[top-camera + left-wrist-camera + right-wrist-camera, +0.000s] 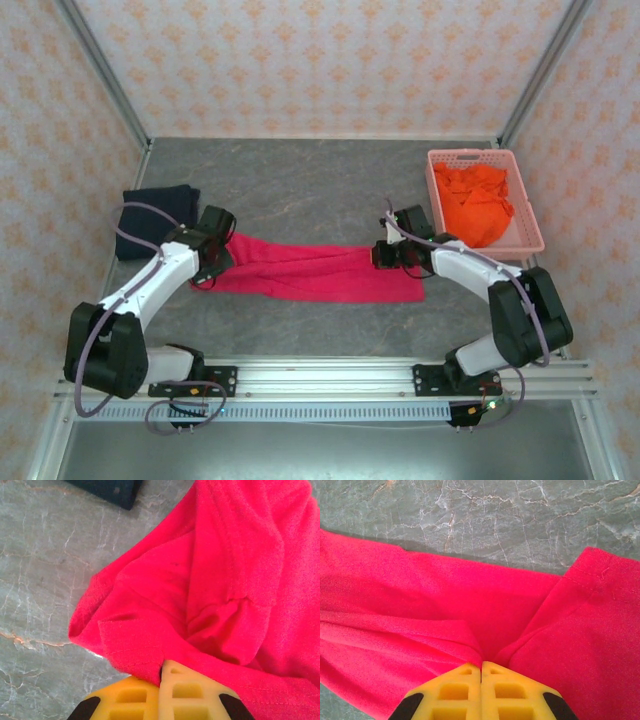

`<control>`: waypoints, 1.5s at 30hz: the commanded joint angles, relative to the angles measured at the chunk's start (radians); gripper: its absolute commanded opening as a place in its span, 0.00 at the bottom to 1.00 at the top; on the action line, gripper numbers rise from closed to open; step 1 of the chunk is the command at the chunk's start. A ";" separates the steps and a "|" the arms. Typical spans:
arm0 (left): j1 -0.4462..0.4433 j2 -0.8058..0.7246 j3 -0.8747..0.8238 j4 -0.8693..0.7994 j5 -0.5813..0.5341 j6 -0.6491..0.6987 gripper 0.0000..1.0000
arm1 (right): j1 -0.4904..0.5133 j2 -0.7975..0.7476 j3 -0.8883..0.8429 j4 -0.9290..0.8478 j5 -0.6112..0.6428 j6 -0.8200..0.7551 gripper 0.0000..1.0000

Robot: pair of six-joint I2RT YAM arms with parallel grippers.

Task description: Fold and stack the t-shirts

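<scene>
I am seeing yellow on my left claw [162, 672] and right claw [481, 672], a crimson-pink shirt [320, 272], navy shirt [150, 215], orange shirt [478, 200], pale pink basket [470, 154], grey-veined tabletop [300, 190].

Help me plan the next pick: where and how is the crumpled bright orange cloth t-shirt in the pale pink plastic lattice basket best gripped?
Pinch a raised fold mid-heap on the bright orange cloth t-shirt, straight down from above: it lies bunched, and the pink lattice basket likely blocks sideways approaches.
</scene>
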 commanded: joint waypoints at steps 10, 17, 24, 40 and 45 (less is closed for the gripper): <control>0.017 0.113 0.066 0.019 -0.076 0.029 0.00 | 0.001 -0.072 -0.055 0.013 -0.019 0.009 0.00; 0.018 0.152 -0.015 0.048 -0.073 -0.002 0.00 | 0.001 -0.064 -0.049 0.009 -0.036 0.009 0.00; 0.022 0.197 -0.035 0.084 -0.089 -0.014 0.10 | 0.002 -0.066 -0.069 -0.006 -0.063 0.038 0.00; -0.072 0.006 0.133 0.070 -0.097 0.074 1.00 | -0.010 -0.236 -0.011 -0.022 0.196 0.231 0.65; -0.096 0.176 0.192 0.199 0.066 0.053 1.00 | -0.054 -0.087 0.105 -0.171 0.369 0.320 0.63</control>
